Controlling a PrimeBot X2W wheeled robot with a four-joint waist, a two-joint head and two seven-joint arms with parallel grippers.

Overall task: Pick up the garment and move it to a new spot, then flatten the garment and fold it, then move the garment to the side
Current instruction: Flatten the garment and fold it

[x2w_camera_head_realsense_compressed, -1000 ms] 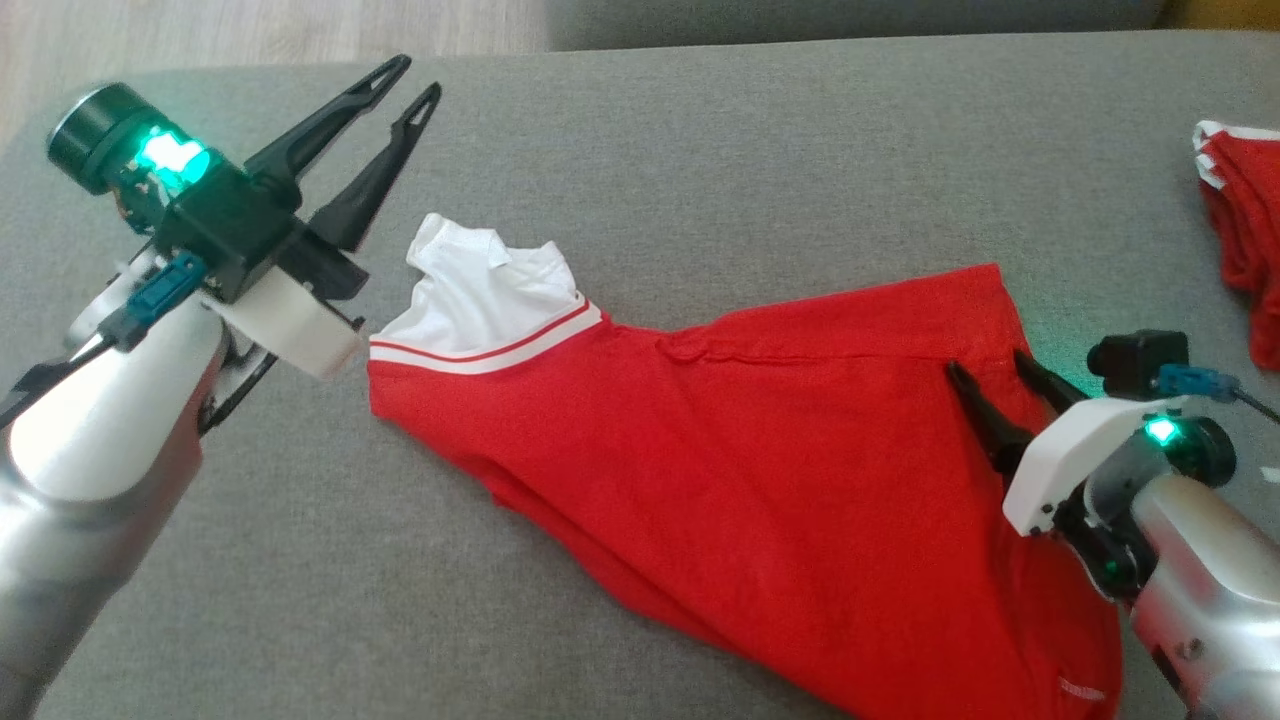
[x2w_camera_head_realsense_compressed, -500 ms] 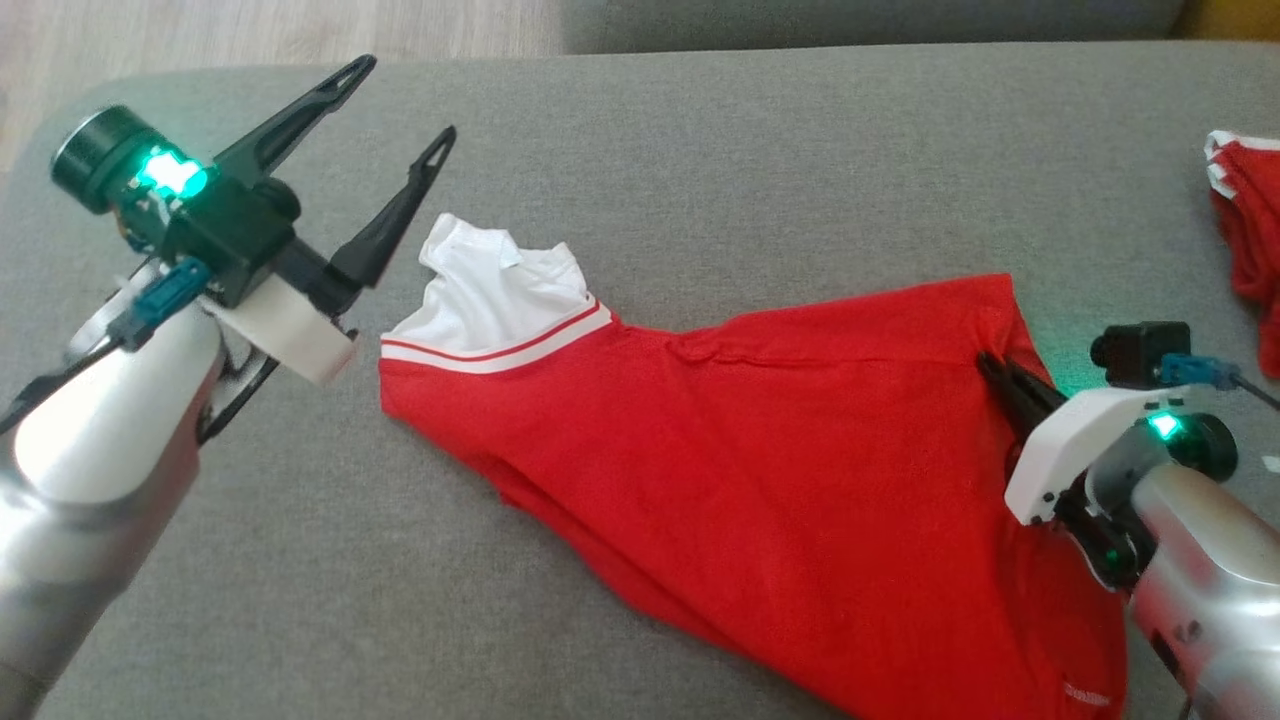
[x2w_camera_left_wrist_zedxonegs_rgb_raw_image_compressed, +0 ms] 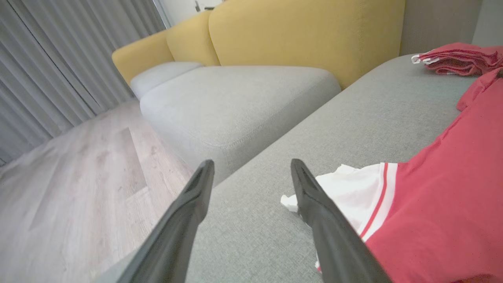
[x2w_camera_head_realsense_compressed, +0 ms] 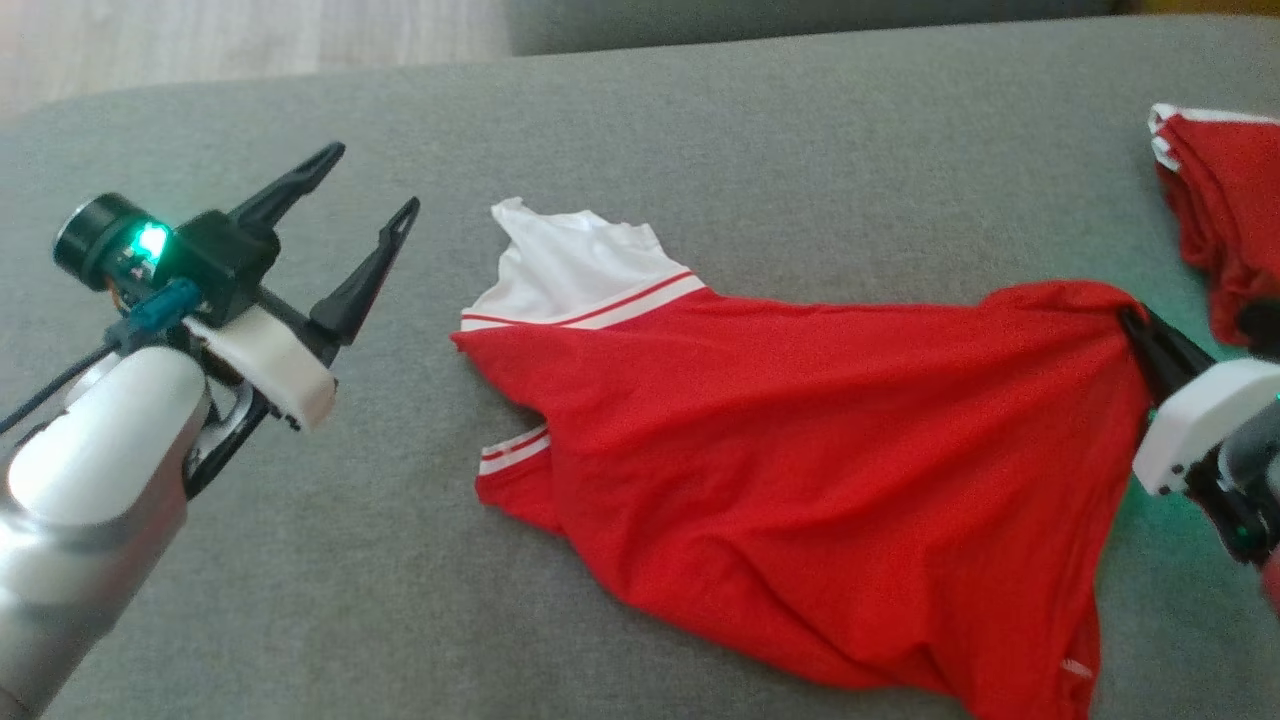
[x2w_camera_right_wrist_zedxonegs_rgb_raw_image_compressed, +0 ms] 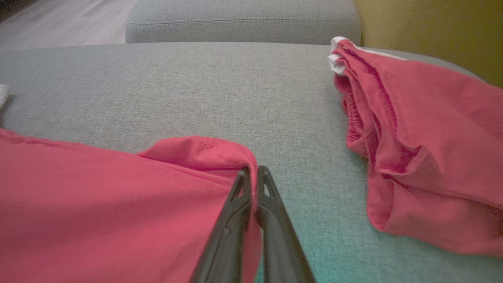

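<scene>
A red garment [x2w_camera_head_realsense_compressed: 800, 440] with a white, red-striped end [x2w_camera_head_realsense_compressed: 585, 275] lies spread across the grey sofa cushion [x2w_camera_head_realsense_compressed: 700, 150]. My right gripper [x2w_camera_head_realsense_compressed: 1135, 325] is shut on its far right edge, and the cloth bunches into a raised fold there [x2w_camera_right_wrist_zedxonegs_rgb_raw_image_compressed: 204, 151]. In the right wrist view the two fingers [x2w_camera_right_wrist_zedxonegs_rgb_raw_image_compressed: 251, 184] pinch red fabric between them. My left gripper [x2w_camera_head_realsense_compressed: 370, 190] hovers open to the left of the white end, touching nothing. In the left wrist view its fingers [x2w_camera_left_wrist_zedxonegs_rgb_raw_image_compressed: 251, 169] stand wide apart, the white end [x2w_camera_left_wrist_zedxonegs_rgb_raw_image_compressed: 349, 188] just beside the right one.
A second red garment [x2w_camera_head_realsense_compressed: 1215, 200] lies crumpled at the cushion's right edge, close to my right gripper [x2w_camera_right_wrist_zedxonegs_rgb_raw_image_compressed: 416, 129]. Another grey cushion [x2w_camera_left_wrist_zedxonegs_rgb_raw_image_compressed: 235, 94] and a yellow sofa back [x2w_camera_left_wrist_zedxonegs_rgb_raw_image_compressed: 306, 27] stand beyond. Wooden floor [x2w_camera_left_wrist_zedxonegs_rgb_raw_image_compressed: 78, 177] lies off the cushion's left edge.
My right gripper shut on the garment's right edge and pulled it rightward, stretching the cloth. My left gripper opened wide and dropped lower. The camera has shifted too.
</scene>
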